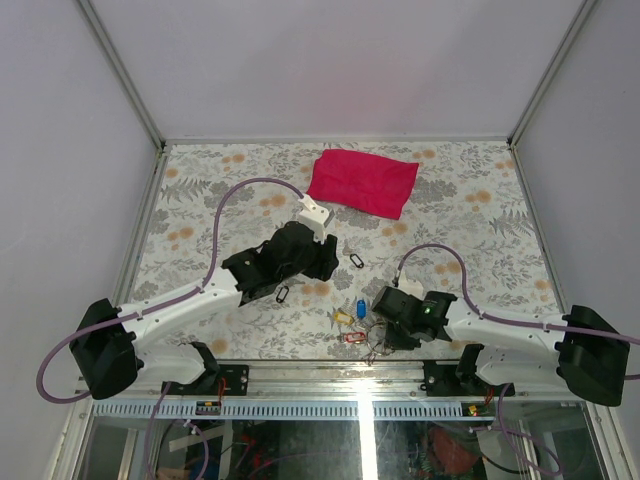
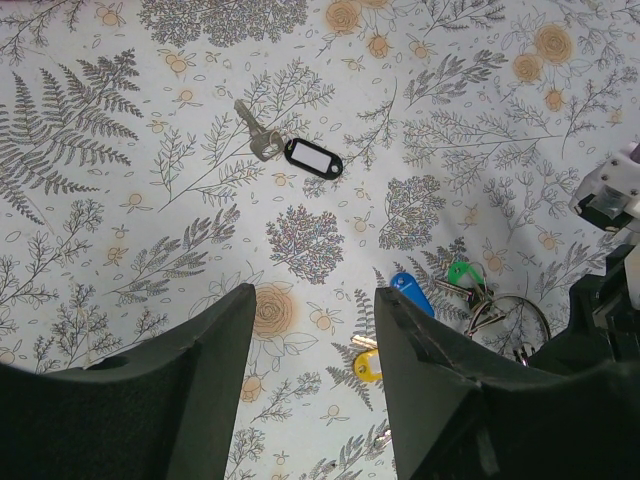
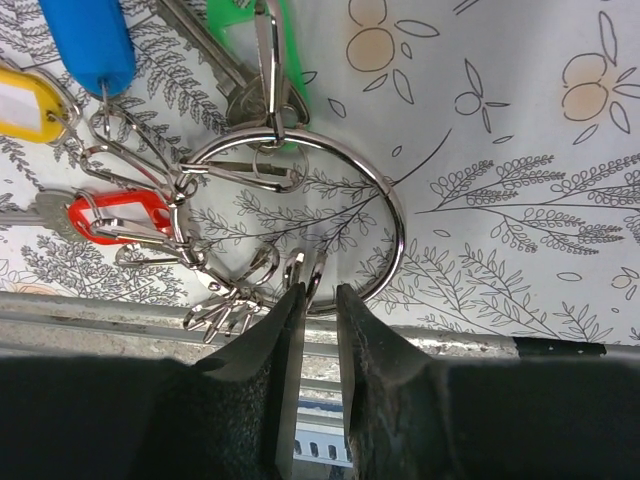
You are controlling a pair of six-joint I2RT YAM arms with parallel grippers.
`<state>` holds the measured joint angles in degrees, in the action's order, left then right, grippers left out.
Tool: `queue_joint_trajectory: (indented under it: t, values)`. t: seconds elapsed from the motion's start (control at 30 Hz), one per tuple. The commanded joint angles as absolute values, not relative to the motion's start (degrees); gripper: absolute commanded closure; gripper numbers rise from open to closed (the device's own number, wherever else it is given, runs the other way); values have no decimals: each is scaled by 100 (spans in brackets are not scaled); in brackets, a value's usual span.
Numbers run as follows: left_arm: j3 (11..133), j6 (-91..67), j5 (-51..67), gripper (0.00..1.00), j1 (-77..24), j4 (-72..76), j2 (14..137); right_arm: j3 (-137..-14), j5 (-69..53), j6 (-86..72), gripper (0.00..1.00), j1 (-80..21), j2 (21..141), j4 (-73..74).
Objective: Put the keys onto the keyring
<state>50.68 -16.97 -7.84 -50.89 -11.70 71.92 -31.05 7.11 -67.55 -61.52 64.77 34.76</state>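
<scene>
The right fingers (image 3: 250,380) fill the bottom of the right wrist view. They are closed to a narrow slit on the lower rim of the keyring (image 3: 400,225), which lies on the flowered counter (image 3: 520,120) at its near edge. Small clips on the ring's left side carry keys with a green tag (image 3: 235,20), a blue tag (image 3: 95,40), a yellow tag (image 3: 25,105) and a red tag (image 3: 125,215). The left fingers (image 2: 200,380) stand wide apart and hold nothing. A black-tagged key (image 2: 300,155) lies alone on the counter ahead of them, well apart. The keyring is off to their right.
</scene>
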Motion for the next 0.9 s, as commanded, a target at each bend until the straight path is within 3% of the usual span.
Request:
queue_joint_trajectory:
  t: [0.0, 0.53, 0.87]
  values:
    - [5203, -1600, -688, 47, -5058, -1151, 7178, -3085, 1070, -6873, 75, -6210, 6564, 3411]
    - [5225, -1589, -671, 47, -5054, -1165, 7185, -3107, 1116, -6753, 78, -6209, 6900, 3264]
    - [5143, -1578, -690, 47, -5054, -1077, 6968, -3103, 1544, -6673, 96, -6206, 6248, 3422]
